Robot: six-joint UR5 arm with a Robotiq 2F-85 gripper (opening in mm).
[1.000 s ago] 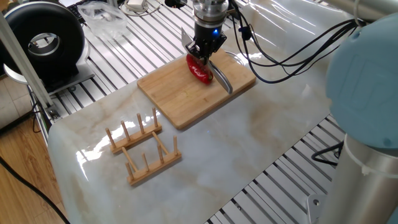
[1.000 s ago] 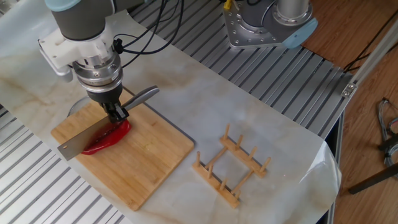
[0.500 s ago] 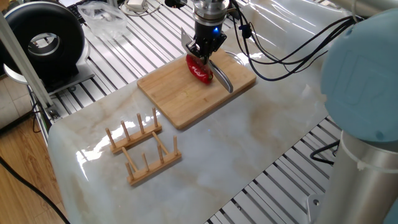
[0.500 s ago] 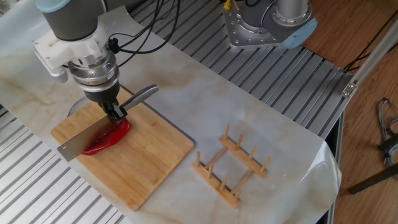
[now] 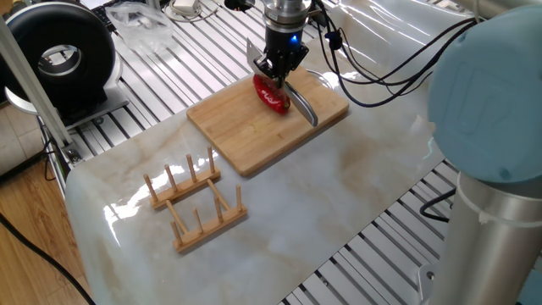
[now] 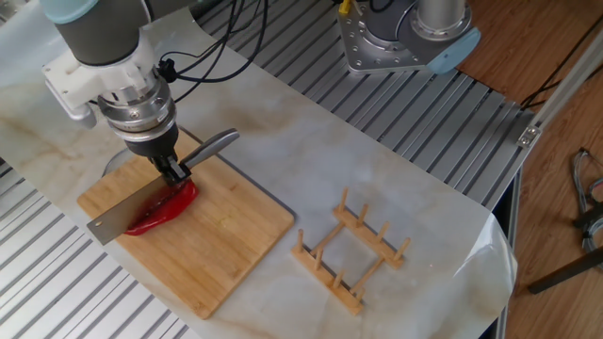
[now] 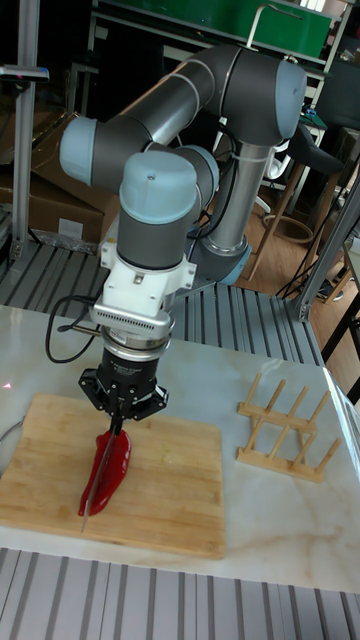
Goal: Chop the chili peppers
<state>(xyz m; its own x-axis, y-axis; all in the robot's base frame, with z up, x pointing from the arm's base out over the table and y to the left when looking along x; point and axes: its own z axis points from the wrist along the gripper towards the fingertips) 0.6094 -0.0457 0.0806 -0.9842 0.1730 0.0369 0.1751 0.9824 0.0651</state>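
Note:
One glossy red chili pepper (image 5: 273, 97) (image 6: 162, 211) (image 7: 112, 468) lies whole on the bamboo cutting board (image 5: 246, 135) (image 6: 221, 254) (image 7: 185, 490). My gripper (image 5: 275, 74) (image 6: 174, 173) (image 7: 118, 418) stands straight above it, shut on a knife (image 6: 118, 215) where blade meets handle. The grey handle (image 5: 306, 107) (image 6: 213, 146) sticks out to one side. The blade rests lengthwise along the chili, edge down. In the tall fixed view the blade (image 7: 97, 478) shows only as a thin line over the pepper.
A wooden peg rack (image 5: 196, 203) (image 6: 350, 250) (image 7: 287, 432) stands on the marble tabletop beside the board. A black round device (image 5: 59, 55) sits at the far left corner. Cables (image 5: 381, 76) trail behind the arm over the slatted frame.
The wrist and upper arm have shifted slightly; the knife and the chili stay almost where they were.

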